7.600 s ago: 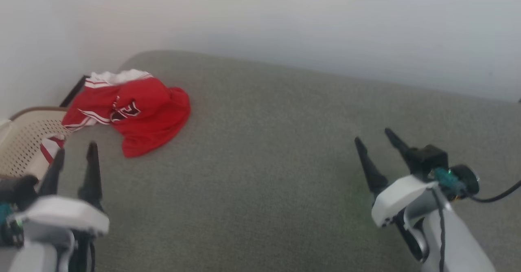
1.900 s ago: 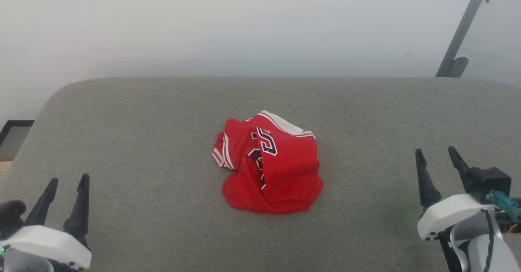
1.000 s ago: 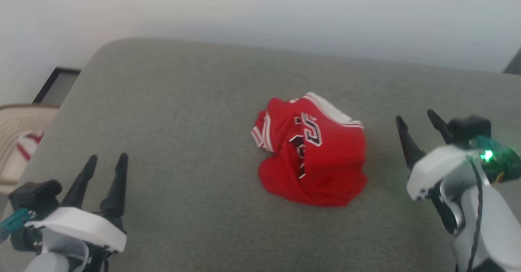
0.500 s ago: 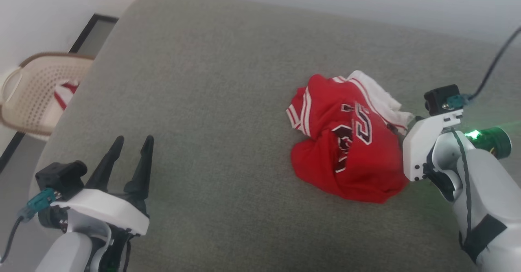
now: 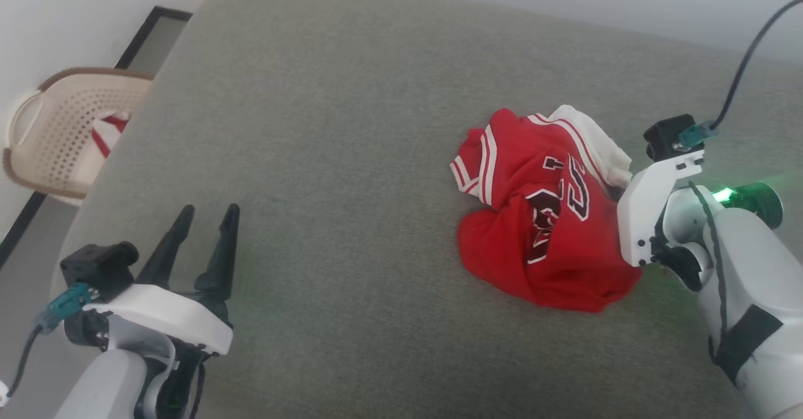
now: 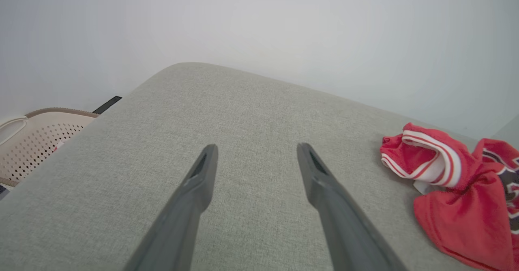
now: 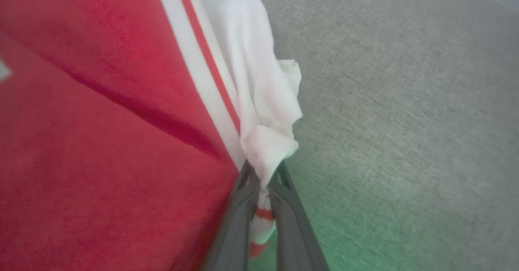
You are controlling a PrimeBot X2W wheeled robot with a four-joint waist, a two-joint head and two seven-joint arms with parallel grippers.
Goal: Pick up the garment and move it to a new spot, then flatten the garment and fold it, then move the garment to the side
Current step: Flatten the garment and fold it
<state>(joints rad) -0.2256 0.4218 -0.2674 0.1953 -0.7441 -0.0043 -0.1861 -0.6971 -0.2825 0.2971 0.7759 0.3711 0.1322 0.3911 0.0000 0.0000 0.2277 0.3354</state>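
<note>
- The large red jersey-style garment, with white sleeves, red-and-white striped trim and dark white-outlined numerals, lies crumpled in a mound at the right of centre in the head view, on the grey woven cushion.
- The right gripper is closed on the garment. In the right wrist view its two dark fingers pinch a thin twist of white sleeve, with a bit of striped trim showing between them lower down.
- The left gripper sits at the lower left of the head view with its claw wide and nothing in it, well apart from the garment.
- Risk: the pinch takes only a narrow fold at the sleeve edge. I judge that the smooth, slippery-looking knit could slide out once the weight of the whole mound hangs from it.
- Risk: lifted from one sleeve alone, the garment would probably dangle twisted and land bunched again, which would make flattening harder.
- Risk: a low carry could drag the trailing red hem across the coarse cushion weave and pull the cloth from the fingers.
- The fabric looks soft and limp, with deep folds. The cushion is firm, matte and round-cornered.
- A beige perforated plastic basket at the upper left holds a small red-and-white striped scrap, which is not part of this job.
</note>
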